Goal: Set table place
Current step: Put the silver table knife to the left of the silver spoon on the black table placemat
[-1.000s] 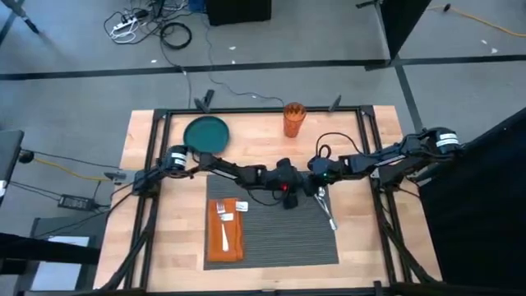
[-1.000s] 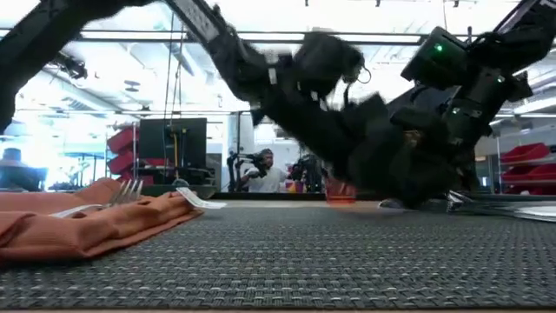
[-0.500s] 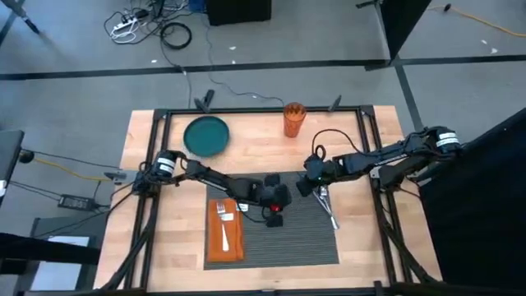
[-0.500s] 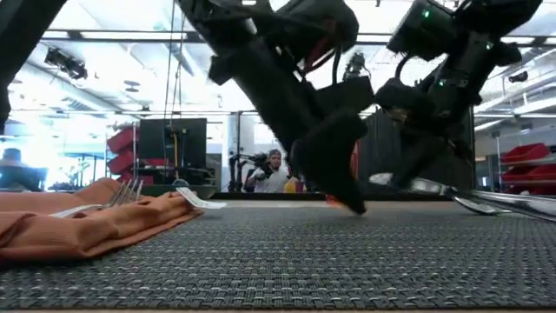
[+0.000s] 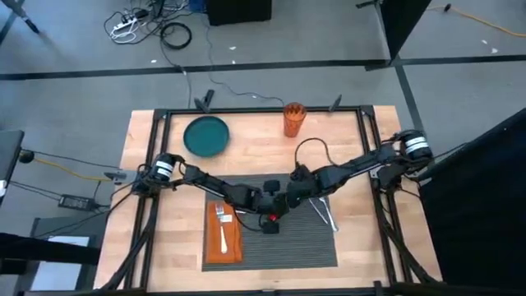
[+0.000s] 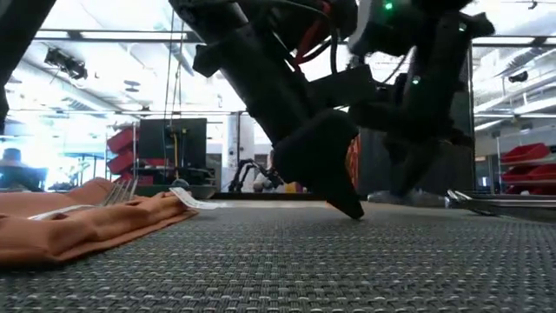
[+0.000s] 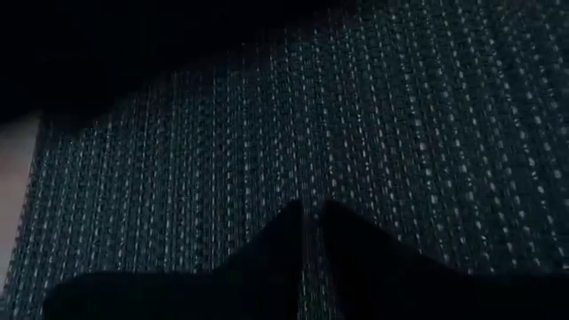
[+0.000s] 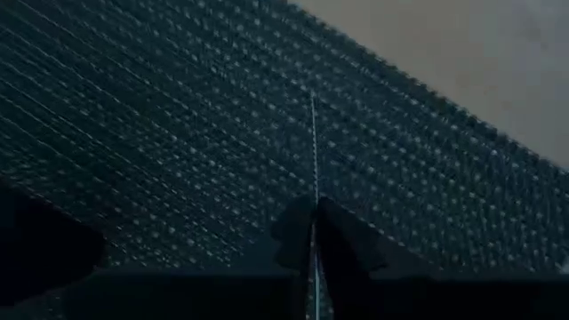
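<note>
Placemat [image 5: 283, 234], thin and floppy, I'd pinch by an edge; both claws [image 5: 274, 220] [image 5: 289, 200] pressed together, mid-frame.

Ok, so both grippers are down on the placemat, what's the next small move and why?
Probably keep the left gripper on the placemat and shift the mat slightly left and toward the front. The plate sits on bare table beyond the mat, while the mat's middle, between the napkin and the cutlery, is free. The right gripper is crowded beside it, so keep the shift small.
</note>
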Robot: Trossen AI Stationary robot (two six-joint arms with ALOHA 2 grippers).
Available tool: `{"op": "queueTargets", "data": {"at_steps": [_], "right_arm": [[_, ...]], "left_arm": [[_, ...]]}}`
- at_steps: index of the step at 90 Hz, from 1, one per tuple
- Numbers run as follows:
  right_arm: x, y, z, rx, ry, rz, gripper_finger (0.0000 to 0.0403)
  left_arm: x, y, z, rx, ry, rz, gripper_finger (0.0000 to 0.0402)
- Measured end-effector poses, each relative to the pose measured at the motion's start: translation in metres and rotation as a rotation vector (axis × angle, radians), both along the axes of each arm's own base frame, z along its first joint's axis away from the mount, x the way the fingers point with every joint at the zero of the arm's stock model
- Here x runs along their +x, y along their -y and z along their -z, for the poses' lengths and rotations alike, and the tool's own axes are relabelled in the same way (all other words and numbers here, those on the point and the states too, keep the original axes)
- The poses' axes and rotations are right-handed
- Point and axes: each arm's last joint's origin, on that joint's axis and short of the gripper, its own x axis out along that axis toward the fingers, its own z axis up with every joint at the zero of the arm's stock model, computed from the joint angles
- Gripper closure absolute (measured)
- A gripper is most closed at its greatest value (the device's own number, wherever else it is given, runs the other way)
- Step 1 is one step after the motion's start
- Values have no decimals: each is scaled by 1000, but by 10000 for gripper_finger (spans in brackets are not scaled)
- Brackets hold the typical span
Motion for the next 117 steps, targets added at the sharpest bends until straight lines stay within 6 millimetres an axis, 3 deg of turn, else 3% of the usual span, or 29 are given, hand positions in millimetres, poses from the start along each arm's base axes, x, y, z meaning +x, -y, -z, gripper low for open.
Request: {"op": "queueTargets", "data": {"at_steps": [16,33,50,69,81,102,117], "right_arm": [[1,-7,4,-19,-97,27,403],[3,-10,4,-23,-78,18,403],[4,-11,4,-24,-68,6,403],[8,-16,3,-21,-33,-45,403],[3,-13,-6,-26,-47,-85,403],[-6,10,-32,-33,-57,-234,394],[-28,31,-27,-6,-31,-256,369]], "left_arm": [[-5,2,5,43,0,-15,365],[-12,13,4,82,-22,49,365],[-23,32,-12,86,-18,122,365],[-25,43,-7,118,-25,164,365],[-19,37,-10,113,42,75,365],[0,8,-17,39,205,-121,365],[16,-14,-3,-52,297,-184,365]]}}
